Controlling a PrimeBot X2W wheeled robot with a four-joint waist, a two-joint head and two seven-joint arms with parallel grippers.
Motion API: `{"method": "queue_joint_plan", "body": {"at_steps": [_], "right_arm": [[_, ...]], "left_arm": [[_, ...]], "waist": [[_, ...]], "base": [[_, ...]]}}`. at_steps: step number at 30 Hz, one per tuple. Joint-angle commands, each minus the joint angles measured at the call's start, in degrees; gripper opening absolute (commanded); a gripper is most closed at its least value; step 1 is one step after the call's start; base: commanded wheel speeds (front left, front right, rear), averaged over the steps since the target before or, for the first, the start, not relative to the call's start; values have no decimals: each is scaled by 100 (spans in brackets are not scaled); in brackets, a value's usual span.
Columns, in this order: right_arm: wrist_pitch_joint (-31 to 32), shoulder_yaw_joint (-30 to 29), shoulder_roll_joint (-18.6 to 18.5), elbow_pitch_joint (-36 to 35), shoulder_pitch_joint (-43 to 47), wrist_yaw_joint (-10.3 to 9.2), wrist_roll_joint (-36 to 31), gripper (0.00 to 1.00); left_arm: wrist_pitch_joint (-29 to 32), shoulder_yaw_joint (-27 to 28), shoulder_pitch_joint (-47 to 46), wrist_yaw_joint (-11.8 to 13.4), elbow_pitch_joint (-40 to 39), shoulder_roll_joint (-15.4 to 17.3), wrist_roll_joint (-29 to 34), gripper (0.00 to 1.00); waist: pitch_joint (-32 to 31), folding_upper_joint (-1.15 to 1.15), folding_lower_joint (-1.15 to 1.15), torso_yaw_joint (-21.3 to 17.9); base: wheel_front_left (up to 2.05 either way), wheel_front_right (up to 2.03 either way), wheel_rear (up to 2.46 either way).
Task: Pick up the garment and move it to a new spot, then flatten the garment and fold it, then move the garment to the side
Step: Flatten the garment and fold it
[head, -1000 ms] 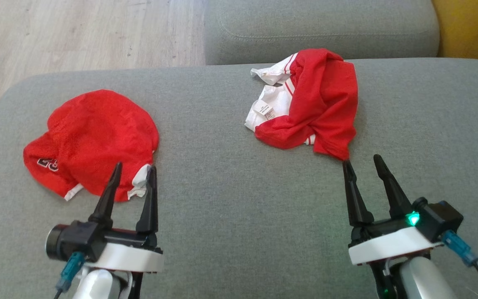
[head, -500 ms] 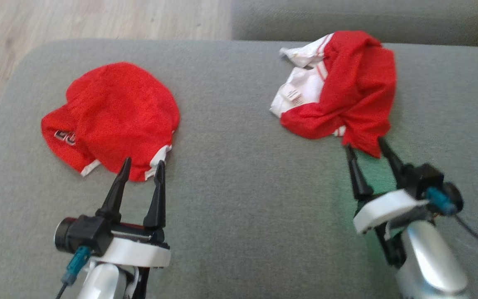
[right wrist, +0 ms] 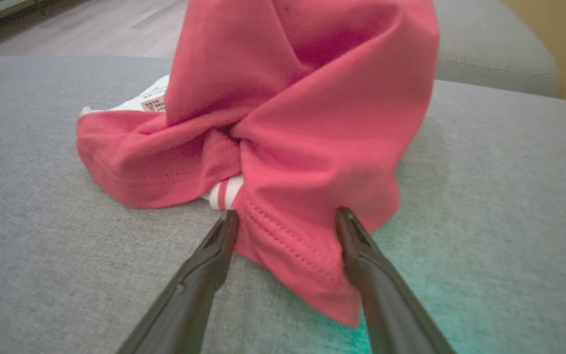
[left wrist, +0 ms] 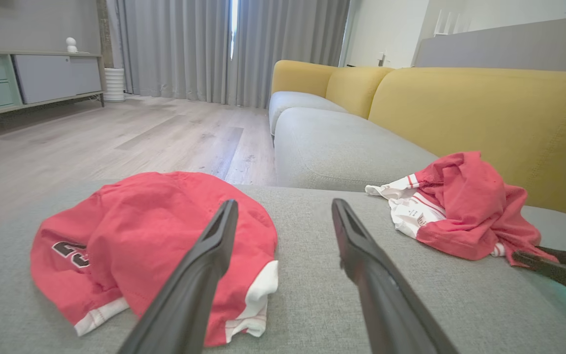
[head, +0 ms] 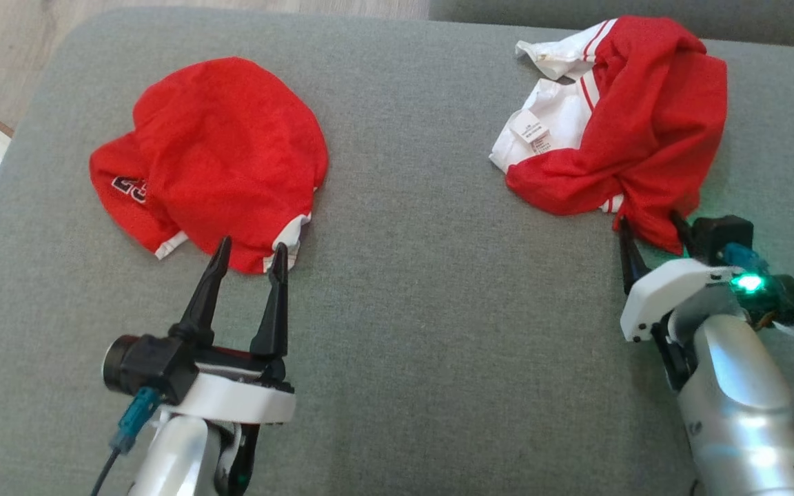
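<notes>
A crumpled red and white garment (head: 645, 131) lies at the right of the grey cushion. My right gripper (head: 648, 220) is open, its two fingers straddling the garment's near red corner (right wrist: 302, 123), with cloth lying between the fingers (right wrist: 356, 255). A second red garment (head: 218, 151) with a dark number and white trim lies bunched at the left. My left gripper (head: 251, 244) is open, its tips at that garment's near hem (left wrist: 140, 231) and holding nothing. In the left wrist view, the right garment (left wrist: 465, 206) and the right gripper's fingers (left wrist: 553, 265) appear at the right.
Both garments rest on a broad grey sofa cushion (head: 438, 310) with bare fabric between them. Wooden floor (head: 11, 41) lies beyond its far left edge. A yellow sofa back (left wrist: 460, 108) rises behind the right garment.
The head camera has tilted and turned, shifting the whole picture. My right gripper has moved forward until its open fingers straddle the right garment's near corner. The left gripper has stayed at the left garment's hem.
</notes>
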Motion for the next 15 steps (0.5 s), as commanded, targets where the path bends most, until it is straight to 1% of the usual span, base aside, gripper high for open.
{"method": "queue_joint_plan", "body": {"at_steps": [1, 2, 3, 6, 9, 12, 15], "right_arm": [[53, 115, -11, 53, -260, -4, 30, 93], [65, 116, -11, 174, -318, -4, 56, 33], [37, 138, -11, 268, -371, -4, 51, 0], [-152, 158, -11, 448, -472, -4, 112, 0], [-392, 19, -11, 547, -472, -4, 250, 0], [-558, -284, -11, 557, -379, -4, 346, 0], [-629, -732, -11, 463, -206, -4, 356, 0]], "left_arm": [[-53, 219, -242, -33, -160, -1, 52, 100], [-53, 222, -249, -38, -149, -7, 60, 100], [-53, 226, -257, -41, -140, -13, 69, 100], [-53, 264, -282, -50, -123, -23, 91, 100], [-53, 309, -285, -56, -104, -30, 114, 100], [-53, 339, -259, -61, -91, -38, 128, 100], [-53, 351, -216, -64, -85, -46, 142, 100]], "waist": [[55, 0, -1, -28], [72, 0, -1, -54], [84, 0, -1, -85], [81, 0, -1, -210], [16, 0, -1, -369], [-82, 0, -1, -529], [-201, 0, -1, -664]], "base": [[0, 0, 0], [0, 0, 0], [0, 0, 0], [0, 0, 0], [0, 0, 0], [0, 0, 0], [0, 0, 0]]}}
